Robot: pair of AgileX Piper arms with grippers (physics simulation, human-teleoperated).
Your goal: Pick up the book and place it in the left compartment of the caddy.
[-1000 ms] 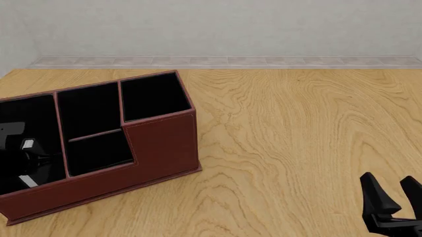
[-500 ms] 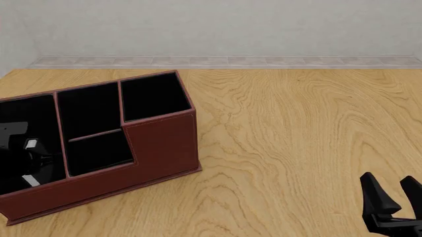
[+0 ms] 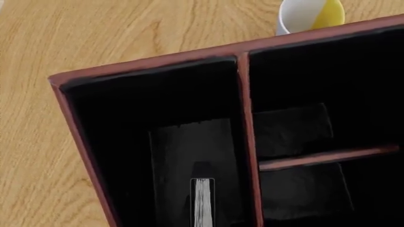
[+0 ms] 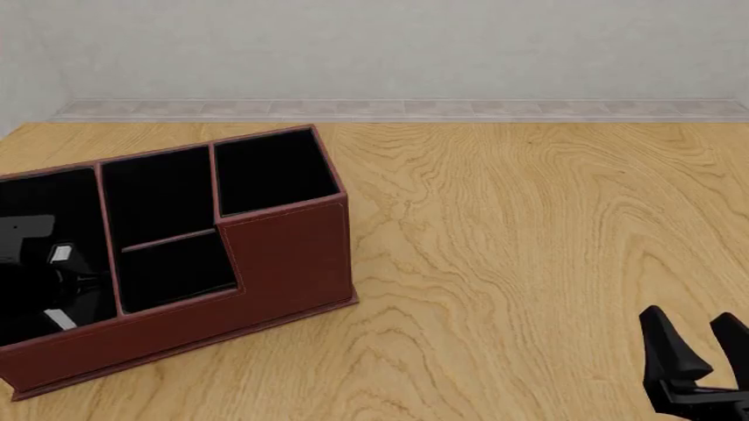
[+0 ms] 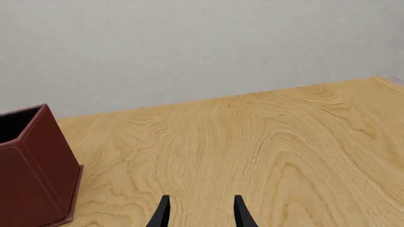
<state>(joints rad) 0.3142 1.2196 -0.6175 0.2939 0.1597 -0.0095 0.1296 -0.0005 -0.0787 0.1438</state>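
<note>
The red-brown caddy [image 4: 175, 338] stands at the left of the table, its low end to the left. My left gripper [image 4: 47, 285] is down inside the left compartment [image 4: 53, 193], dark against the black lining. In the left wrist view the book [image 3: 202, 203] shows as a thin white page edge, upright and low inside that compartment [image 3: 126, 109], on the gripper's centre line. The fingers do not stand out from the black, so I cannot tell if they hold it. My right gripper [image 4: 686, 314] is open and empty at the near right, well away from the caddy [image 5: 31, 170].
A white and yellow cup [image 3: 311, 14] stands just outside the caddy's rim [image 3: 151, 64], seen only in the left wrist view. The two small middle sections [image 4: 164, 228] and the tall end section [image 4: 275, 171] hold nothing. A wall runs along the table's far edge.
The left arm's visible parts inside the left compartment have shifted slightly up and to the right in the front view. The right arm has not moved.
</note>
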